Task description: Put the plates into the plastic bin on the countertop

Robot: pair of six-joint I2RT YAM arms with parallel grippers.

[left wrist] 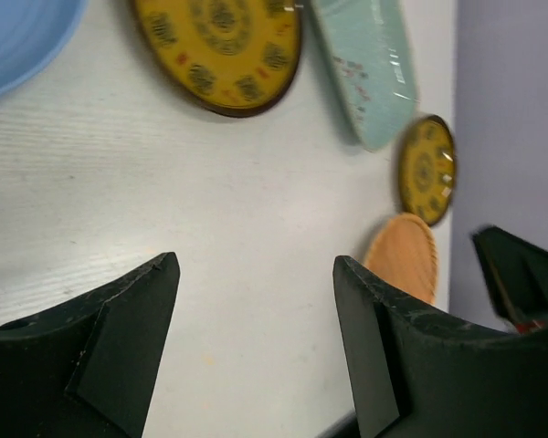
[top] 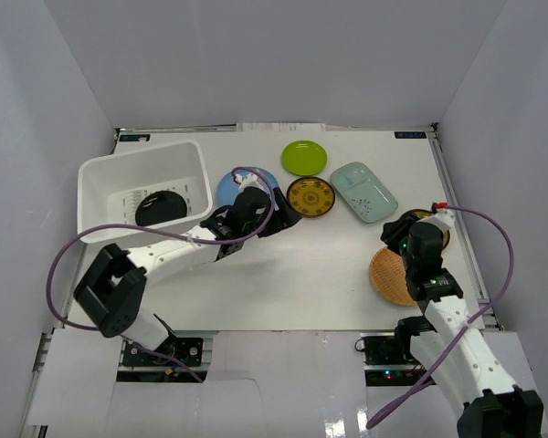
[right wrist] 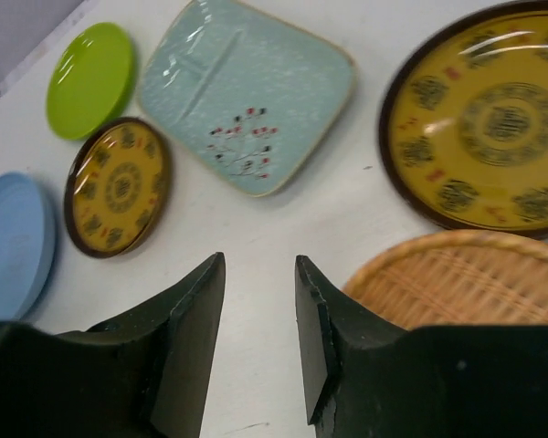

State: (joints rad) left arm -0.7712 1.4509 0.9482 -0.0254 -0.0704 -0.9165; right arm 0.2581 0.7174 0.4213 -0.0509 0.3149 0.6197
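Hovering spread and empty beside the blue plate (top: 225, 189), the left tool (left wrist: 256, 263) likely must drop onto the middle gold plate's rim and close. One black plate (top: 160, 209) lies in the bin (top: 93, 167); the right tool (right wrist: 260, 260), narrowly parted, holds nothing near the woven plate (right wrist: 457, 278).

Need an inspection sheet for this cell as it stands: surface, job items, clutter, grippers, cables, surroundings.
Surface: white table, no spills seen.
Job's things: bin at left holds one black plate. On the table: blue plate, green plate, gold plate, mint plate, second gold plate, woven plate. A second black plate is not seen.
Clutter: nothing seen.
Grippers: left gripper open wide, empty, over bare table; right gripper open narrowly, empty, beside the woven plate.
Cables: left cable and right cable, purple, hang in loose loops.
Surroundings: grey walls on three sides.
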